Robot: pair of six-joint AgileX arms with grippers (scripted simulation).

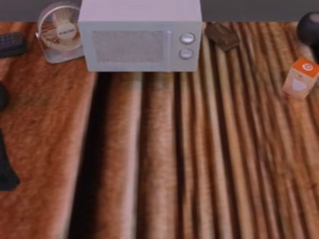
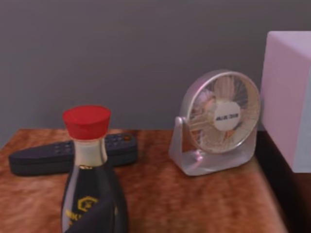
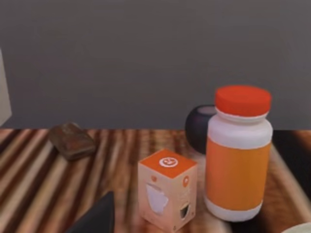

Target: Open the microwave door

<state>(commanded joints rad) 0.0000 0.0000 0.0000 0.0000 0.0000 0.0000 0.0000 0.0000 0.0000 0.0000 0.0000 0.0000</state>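
The light-grey microwave (image 1: 142, 15) stands at the back of the table, a little left of centre. Its door (image 1: 128, 47), with a speckled mesh window, lies flush and closed, left of two round silver knobs (image 1: 187, 46). Only the microwave's side wall (image 2: 289, 97) shows in the left wrist view. My left gripper (image 1: 6, 172) is a dark shape at the table's left edge, far from the door. A dark part of my right gripper (image 3: 99, 216) shows only in the right wrist view, low by the orange box (image 3: 167, 194), far right of the microwave.
A round white fan (image 1: 60, 31) and a dark remote (image 1: 11, 44) sit left of the microwave. A red-capped soy sauce bottle (image 2: 90, 174) is near the left gripper. On the right are a brown lump (image 1: 222, 35), a dark ball (image 1: 309, 27), the box (image 1: 301, 74) and an orange bottle (image 3: 238, 155).
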